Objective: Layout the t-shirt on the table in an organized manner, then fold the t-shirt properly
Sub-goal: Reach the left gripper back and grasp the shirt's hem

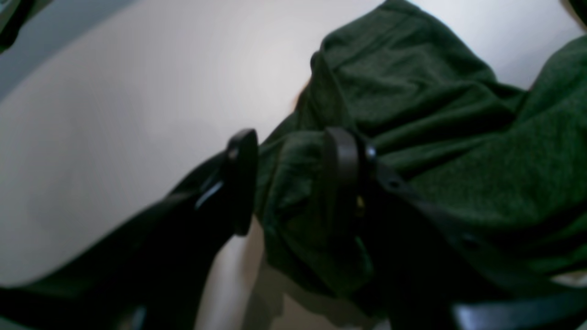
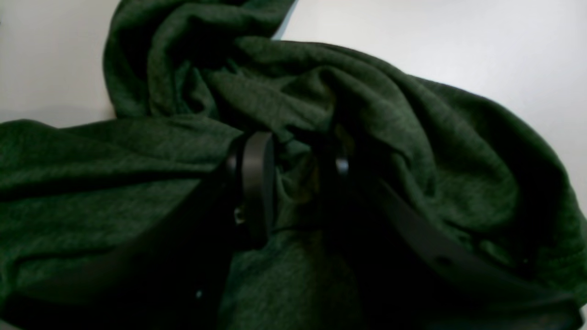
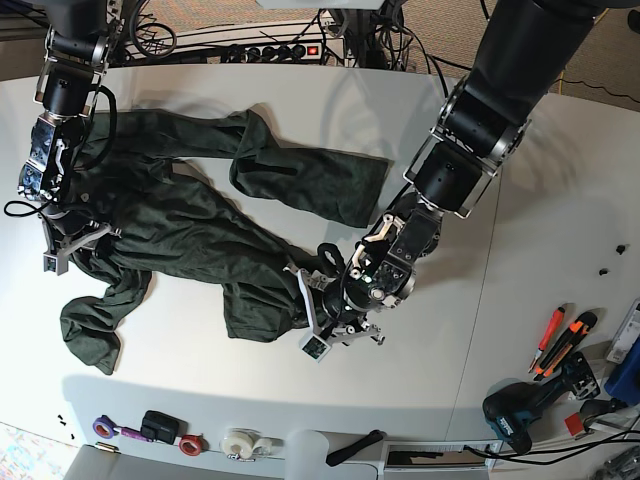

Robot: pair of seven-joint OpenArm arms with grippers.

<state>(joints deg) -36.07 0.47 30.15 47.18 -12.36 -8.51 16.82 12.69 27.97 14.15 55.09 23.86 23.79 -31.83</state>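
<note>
White counter [image 3: 520, 200] carries the t-shirt [image 3: 190, 225], crumpled toward its left edge; soft, light, limp cloth, best taken at hems or shoulders; left end effector [image 1: 293, 183] is part open over a fold near the middle; right end effector [image 2: 293, 183] is part open over bunched fabric.

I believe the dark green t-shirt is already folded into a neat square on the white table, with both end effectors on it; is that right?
Not quite: the t-shirt is not folded. The base view shows it crumpled and spread unevenly on the white table. The left end effector and right end effector are indeed on it.
</note>
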